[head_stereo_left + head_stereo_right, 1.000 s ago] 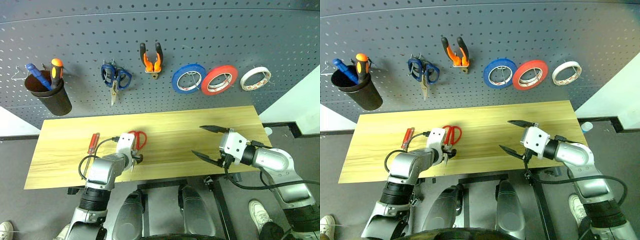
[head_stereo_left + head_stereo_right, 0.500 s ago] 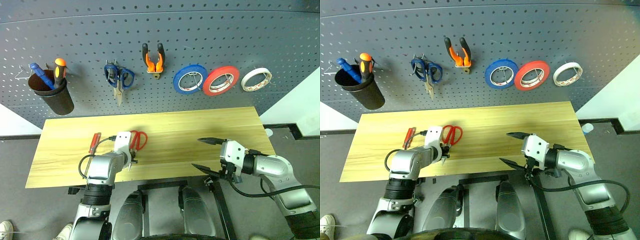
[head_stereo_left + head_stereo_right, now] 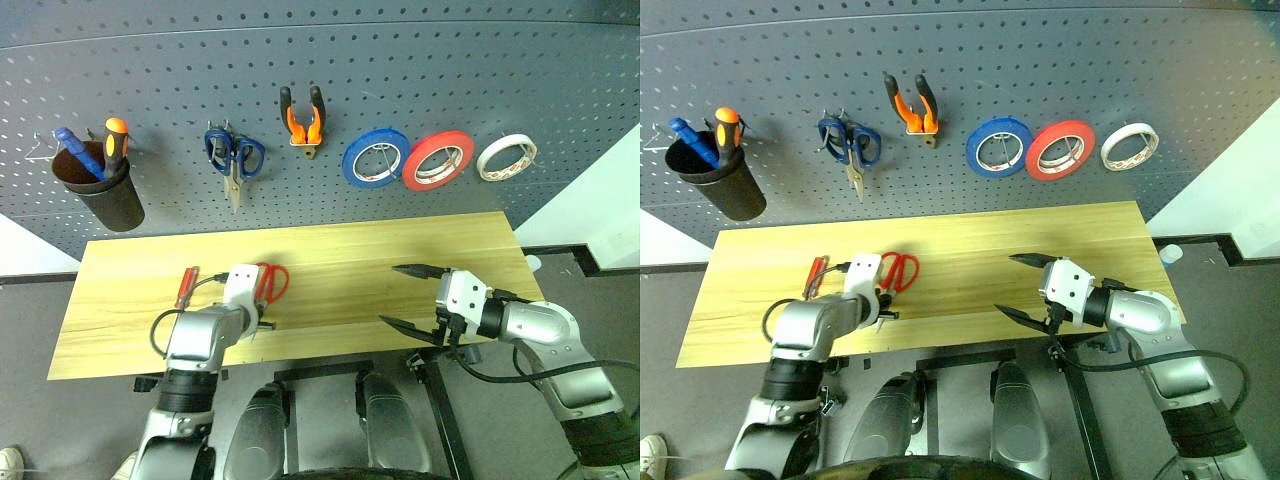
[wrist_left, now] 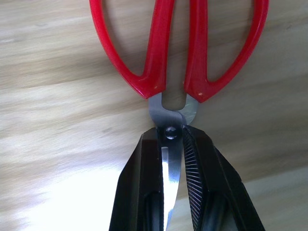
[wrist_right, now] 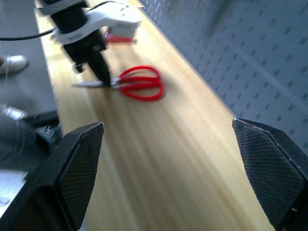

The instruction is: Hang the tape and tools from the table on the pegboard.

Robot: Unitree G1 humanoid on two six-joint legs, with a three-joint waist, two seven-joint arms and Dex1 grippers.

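Note:
Red-handled scissors lie on the light wooden table, handles toward the pegboard. My left gripper is shut on their blades just below the pivot; the red handles lie flat on the wood. A slim red-handled screwdriver lies to the left of the scissors. My right gripper hovers open and empty over the table's front right. The orange-and-black pliers and the whitish tape hang on the pegboard.
A black cup holding a blue tool and an orange-and-black screwdriver hangs at the pegboard's left. Blue-handled scissors, a blue tape roll and a red tape roll hang along the board.
My left gripper, open over the scissors a second ago, has shut on their blades and shifted slightly left. The right gripper stays open in about the same place.

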